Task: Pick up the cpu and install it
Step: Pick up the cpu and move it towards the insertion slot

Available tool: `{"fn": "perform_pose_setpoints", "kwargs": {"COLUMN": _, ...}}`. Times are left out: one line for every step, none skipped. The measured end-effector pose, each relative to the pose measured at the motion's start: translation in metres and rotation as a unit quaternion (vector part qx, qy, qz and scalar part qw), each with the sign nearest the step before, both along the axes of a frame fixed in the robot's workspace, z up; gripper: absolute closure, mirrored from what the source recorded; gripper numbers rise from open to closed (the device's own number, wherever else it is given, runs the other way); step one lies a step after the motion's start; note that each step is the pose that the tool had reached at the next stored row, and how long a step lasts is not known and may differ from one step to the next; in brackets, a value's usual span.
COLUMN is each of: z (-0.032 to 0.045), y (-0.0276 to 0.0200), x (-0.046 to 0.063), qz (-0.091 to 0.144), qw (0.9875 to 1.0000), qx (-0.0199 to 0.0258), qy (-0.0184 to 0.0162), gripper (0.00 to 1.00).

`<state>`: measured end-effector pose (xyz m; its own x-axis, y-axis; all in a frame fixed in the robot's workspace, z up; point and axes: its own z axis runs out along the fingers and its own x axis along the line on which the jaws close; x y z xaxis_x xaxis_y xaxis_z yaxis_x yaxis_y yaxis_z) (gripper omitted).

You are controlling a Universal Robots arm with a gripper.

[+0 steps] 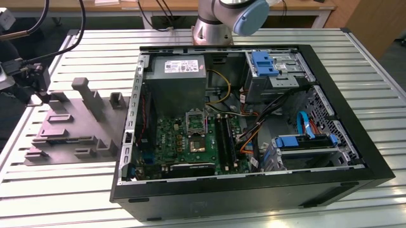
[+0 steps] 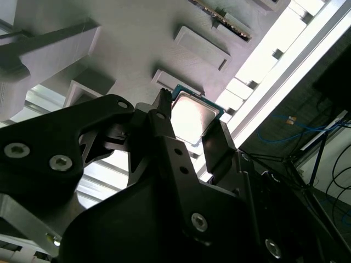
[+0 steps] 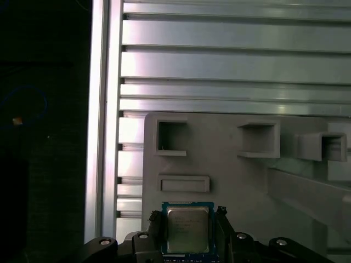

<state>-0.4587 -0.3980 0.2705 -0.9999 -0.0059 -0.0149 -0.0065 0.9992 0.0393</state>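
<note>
Slatted metal worktop (image 1: 381, 61) carries an open computer case (image 1: 355, 175) and, to the exterior view's left of it, a grey moulded tray (image 1: 70, 128). In both wrist views the hand (image 3: 187, 219) is at the tray, closed on the cpu (image 3: 187, 233), one finger against each of two opposite edges.

Tray (image 1: 70, 142) on table (image 1: 368, 71), exterior view's left of computer case (image 1: 254, 199); cpu (image 3: 187, 230) at tool (image 3: 187, 215), over tray.
</note>
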Motion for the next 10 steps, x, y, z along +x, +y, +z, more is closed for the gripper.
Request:
{"fn": "perform_pose_setpoints", "kwargs": {"z": 0.0, "y": 0.0001, "x": 0.0, "qz": 0.0, "qw": 1.0, "qx": -0.0001, "qy": -0.0001, "gripper": 0.53}}
{"fn": "perform_pose_setpoints", "kwargs": {"z": 0.001, "y": 0.001, "x": 0.0, "qz": 0.0, "qw": 1.0, "qx": -0.0008, "qy": -0.0001, "gripper": 0.53}}
{"fn": "perform_pose_setpoints", "kwargs": {"z": 0.0014, "y": 0.0014, "x": 0.0, "qz": 0.0, "qw": 1.0, "qx": -0.0017, "qy": 0.0, "gripper": 0.53}}
{"fn": "perform_pose_setpoints", "kwargs": {"z": 0.0016, "y": 0.0014, "x": 0.0, "qz": 0.0, "qw": 1.0, "qx": -0.0018, "qy": 0.0, "gripper": 0.53}}
{"fn": "perform_pose_setpoints", "kwargs": {"z": 0.0018, "y": 0.0014, "x": 0.0, "qz": 0.0, "qw": 1.0, "qx": -0.0018, "qy": 0.0, "gripper": 0.53}}
{"fn": "perform_pose_setpoints", "kwargs": {"z": 0.0022, "y": 0.0014, "x": 0.0, "qz": 0.0, "qw": 1.0, "qx": -0.0018, "qy": 0.0001, "gripper": 0.53}}
{"fn": "perform_pose_setpoints", "kwargs": {"z": 0.0025, "y": 0.0014, "x": 0.0001, "qz": 0.0, "qw": 1.0, "qx": -0.0018, "qy": 0.0, "gripper": 0.53}}
{"fn": "perform_pose_setpoints", "kwargs": {"z": 0.0026, "y": 0.0014, "x": 0.0001, "qz": 0.0, "qw": 1.0, "qx": -0.0018, "qy": -0.0001, "gripper": 0.53}}
{"fn": "perform_pose_setpoints", "kwargs": {"z": 0.0027, "y": 0.0014, "x": 0.0, "qz": 0.0, "qw": 1.0, "qx": -0.0018, "qy": -0.0001, "gripper": 0.53}}
{"fn": "perform_pose_setpoints", "kwargs": {"z": 0.0031, "y": 0.0015, "x": 0.0, "qz": 0.0, "qw": 1.0, "qx": -0.0019, "qy": 0.0, "gripper": 0.53}}
